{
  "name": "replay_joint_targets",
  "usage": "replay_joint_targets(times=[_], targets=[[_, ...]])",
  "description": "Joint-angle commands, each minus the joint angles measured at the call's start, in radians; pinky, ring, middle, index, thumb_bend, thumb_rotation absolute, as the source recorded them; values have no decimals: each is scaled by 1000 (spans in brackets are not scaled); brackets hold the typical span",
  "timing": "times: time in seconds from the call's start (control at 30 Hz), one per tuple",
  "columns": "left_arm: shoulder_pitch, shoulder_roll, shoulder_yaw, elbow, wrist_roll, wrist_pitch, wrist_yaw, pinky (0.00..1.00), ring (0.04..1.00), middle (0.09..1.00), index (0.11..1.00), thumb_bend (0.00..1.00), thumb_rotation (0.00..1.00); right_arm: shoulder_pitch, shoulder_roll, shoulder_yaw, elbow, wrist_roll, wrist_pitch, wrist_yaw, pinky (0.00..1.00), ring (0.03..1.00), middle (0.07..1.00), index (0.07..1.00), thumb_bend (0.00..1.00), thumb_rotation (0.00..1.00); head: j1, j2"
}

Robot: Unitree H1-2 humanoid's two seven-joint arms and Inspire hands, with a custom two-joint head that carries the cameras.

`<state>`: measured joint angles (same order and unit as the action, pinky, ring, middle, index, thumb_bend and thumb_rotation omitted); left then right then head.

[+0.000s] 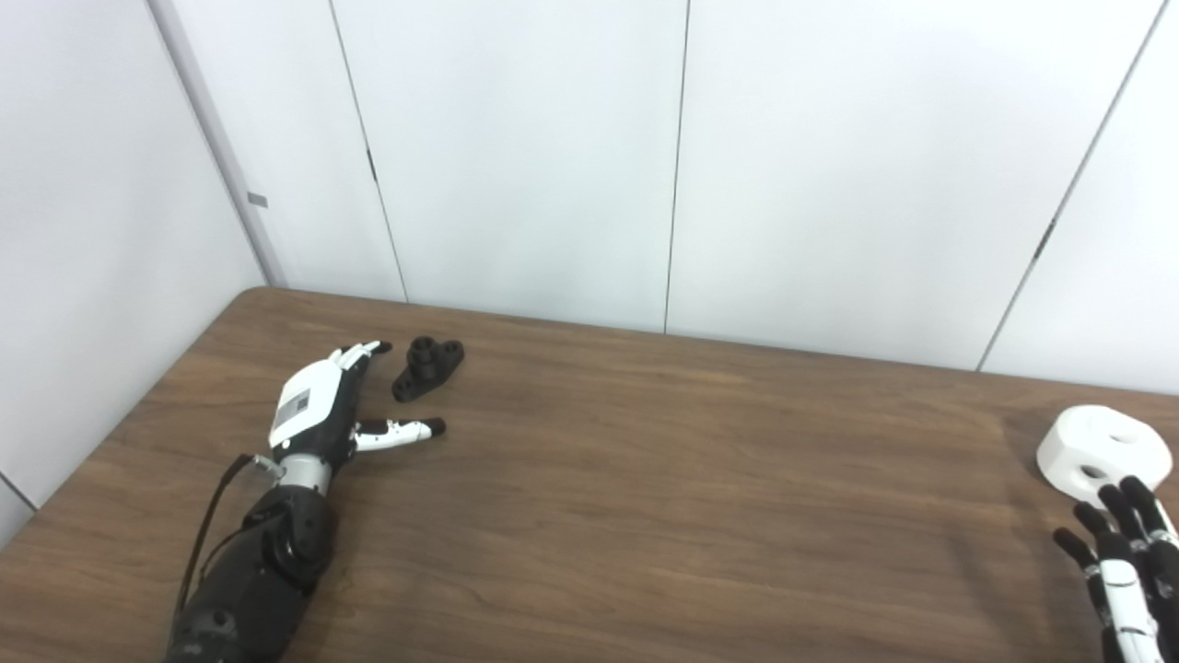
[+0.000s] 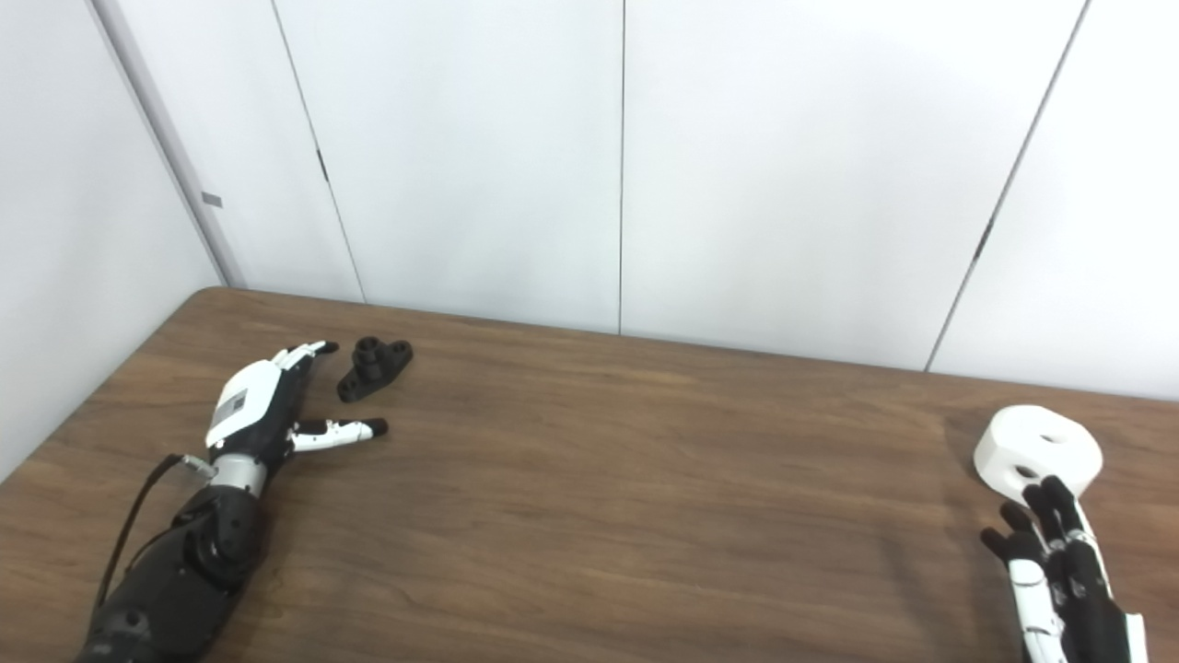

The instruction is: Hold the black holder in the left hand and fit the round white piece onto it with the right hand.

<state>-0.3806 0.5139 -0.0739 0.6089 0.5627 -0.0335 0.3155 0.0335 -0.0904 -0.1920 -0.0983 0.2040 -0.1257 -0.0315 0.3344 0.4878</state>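
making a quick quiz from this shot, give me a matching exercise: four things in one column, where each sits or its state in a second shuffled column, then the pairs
Things:
1. small black plastic holder
2. round white plastic piece
3. left hand
4. right hand

Places or states:
A. open, at the picture's lower right corner, fingers pointing at the white piece
B. lying on the brown wooden table at far left, held by nothing
C. open, low over the table, just beside the black holder
D. resting near the table's right edge, holes showing

Pairs: 1-B, 2-D, 3-C, 4-A
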Motion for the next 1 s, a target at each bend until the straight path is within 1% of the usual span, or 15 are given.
replay_joint_targets(times=[0.0, 0.07, 0.13, 0.27, 0.4, 0.5, 0.57, 0.6, 0.63, 0.73, 0.87, 0.9, 0.93, 0.97], targets=[[-56, 44, -24, 1, 55, 26, 10, 999, 986, 917, 848, 1000, 383, -9, -2, 1, -34, -3, -23, 8, 797, 878, 904, 891, 280, 582, 1, 0], [-65, 51, -45, 8, 72, 33, 12, 1000, 988, 915, 840, 1000, 388, -9, 1, -1, -39, 8, -21, 8, 800, 873, 899, 884, 288, 548, 1, 0], [-72, 56, -59, 13, 84, 36, 20, 1000, 984, 909, 827, 1000, 371, -7, 1, -1, -40, 7, -26, 9, 794, 862, 890, 876, 287, 526, 1, 0], [-82, 59, -67, 17, 86, 35, 20, 1000, 975, 900, 802, 1000, 362, -1, 2, 2, -48, -4, -22, 7, 791, 865, 894, 878, 285, 527, -5, 1], [-101, 58, -74, 45, 83, 7, 39, 1000, 942, 861, 744, 1000, 383, 2, 4, 5, -54, 1, -19, 9, 779, 863, 893, 876, 288, 536, -14, 2], [-112, 51, -70, 64, 73, -15, 58, 1000, 930, 837, 708, 998, 369, 5, 5, 7, -62, -3, -17, 6, 778, 863, 895, 874, 300, 530, -18, 5], [-123, 45, -72, 80, 75, -21, 79, 1000, 919, 817, 684, 981, 340, 8, 9, 7, -75, -4, -10, 1, 776, 861, 890, 867, 306, 522, -24, 10], [-128, 42, -74, 87, 78, -22, 87, 1000, 905, 802, 658, 949, 304, 9, 9, 7, -79, -6, -9, -1, 772, 852, 884, 861, 316, 521, -24, 10], [-133, 40, -79, 93, 83, -26, 96, 1000, 900, 797, 649, 938, 291, 11, 9, 7, -83, -7, -10, 0, 771, 849, 882, 859, 319, 521, -24, 10], [-140, 37, -92, 101, 89, -49, 120, 987, 878, 768, 581, 894, 238, 14, 5, 6, -89, -9, -16, 1, 768, 844, 884, 865, 312, 526, -26, 13], [-145, 35, -108, 93, 93, -53, 127, 976, 869, 749, 550, 846, 165, 15, 1, 2, -90, 9, -24, 9, 775, 843, 883, 860, 314, 522, -27, 12], [-147, 34, -111, 92, 97, -54, 134, 973, 866, 745, 520, 689, 118, 15, 1, 2, -92, 9, -26, 9, 776, 844, 885, 860, 318, 515, -27, 12], [-149, 33, -115, 93, 101, -55, 143, 969, 862, 739, 505, 609, 93, 16, 1, 2, -93, 5, -27, 9, 775, 846, 885, 860, 319, 512, -27, 12], [-151, 32, -117, 94, 104, -56, 151, 960, 854, 731, 495, 559, 77, 17, 1, 2, -94, 3, -28, 8, 773, 848, 886, 859, 320, 512, -27, 12]])
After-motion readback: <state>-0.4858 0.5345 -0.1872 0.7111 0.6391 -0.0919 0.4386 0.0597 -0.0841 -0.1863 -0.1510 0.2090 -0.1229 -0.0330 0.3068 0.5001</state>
